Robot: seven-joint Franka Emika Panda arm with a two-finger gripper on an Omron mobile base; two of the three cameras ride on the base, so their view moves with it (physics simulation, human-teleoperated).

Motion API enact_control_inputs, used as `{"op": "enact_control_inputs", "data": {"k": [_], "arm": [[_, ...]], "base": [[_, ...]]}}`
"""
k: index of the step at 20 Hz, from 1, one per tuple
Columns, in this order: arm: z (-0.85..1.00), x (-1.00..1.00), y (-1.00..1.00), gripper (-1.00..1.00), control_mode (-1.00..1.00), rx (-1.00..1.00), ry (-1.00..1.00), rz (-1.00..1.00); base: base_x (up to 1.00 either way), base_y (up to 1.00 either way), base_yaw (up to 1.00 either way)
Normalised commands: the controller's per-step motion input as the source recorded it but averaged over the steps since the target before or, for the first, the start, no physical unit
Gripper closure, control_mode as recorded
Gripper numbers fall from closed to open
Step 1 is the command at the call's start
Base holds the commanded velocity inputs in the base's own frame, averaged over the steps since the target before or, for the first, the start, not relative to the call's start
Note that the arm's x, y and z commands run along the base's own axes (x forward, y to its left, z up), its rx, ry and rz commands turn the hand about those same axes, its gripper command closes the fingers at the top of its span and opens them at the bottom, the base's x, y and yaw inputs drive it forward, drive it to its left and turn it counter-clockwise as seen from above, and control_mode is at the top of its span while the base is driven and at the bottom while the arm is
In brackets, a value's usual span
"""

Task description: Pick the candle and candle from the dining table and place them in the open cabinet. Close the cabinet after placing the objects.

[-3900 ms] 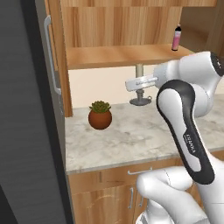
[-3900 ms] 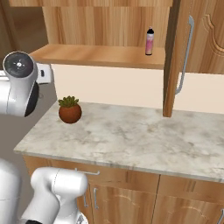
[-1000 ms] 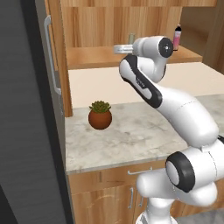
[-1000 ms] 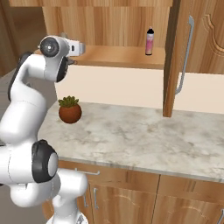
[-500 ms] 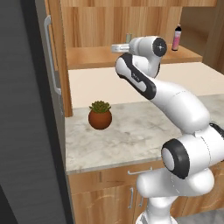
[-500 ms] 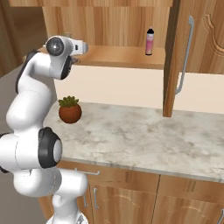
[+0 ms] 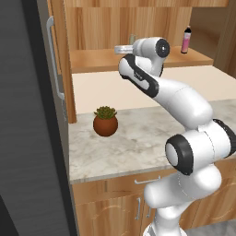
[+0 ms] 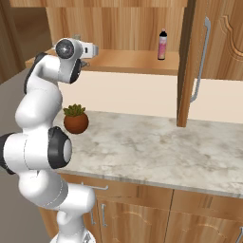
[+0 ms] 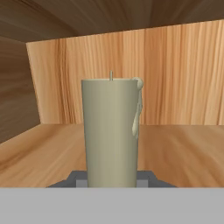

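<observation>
The end effector (image 7: pixel 130 46) is closed on the candle (image 9: pixel 111 133), a grey-beige taper that stands upright and rises close in the hand view, with a wax drip down its right side and the gripper's dark fingers (image 9: pixel 144 178) at its foot. It is held inside the open cabinet (image 7: pixel 101 23), just above the left part of the wooden shelf (image 7: pixel 94 60), with the cabinet's back wall beyond. A pink bottle (image 8: pixel 163 45) stands well apart at the far right of that shelf. Both doors (image 8: pixel 197 61) hang open. Below, a potted plant (image 7: pixel 105 121) sits on the marbled bench (image 8: pixel 156 142), toward its left.
</observation>
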Motion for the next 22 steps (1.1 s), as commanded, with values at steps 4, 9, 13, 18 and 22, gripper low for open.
{"op": "enact_control_inputs", "data": {"k": [4,9,13,18,22], "arm": [[-0.17,0.26,0.04,1.00,-1.00,0.00,0.00,0.00],[-0.06,0.25,0.06,1.00,-1.00,0.00,-0.04,0.00],[-0.14,0.27,0.07,1.00,-1.00,0.00,0.00,0.00],[-0.22,0.26,0.07,1.00,-1.00,-0.01,0.00,0.00],[-0.19,0.26,0.07,1.00,-1.00,0.00,0.00,0.00]], "base": [[0.00,0.00,0.00],[0.00,0.00,0.00],[0.00,0.00,0.00],[0.00,0.00,0.00],[0.00,0.00,0.00]]}}
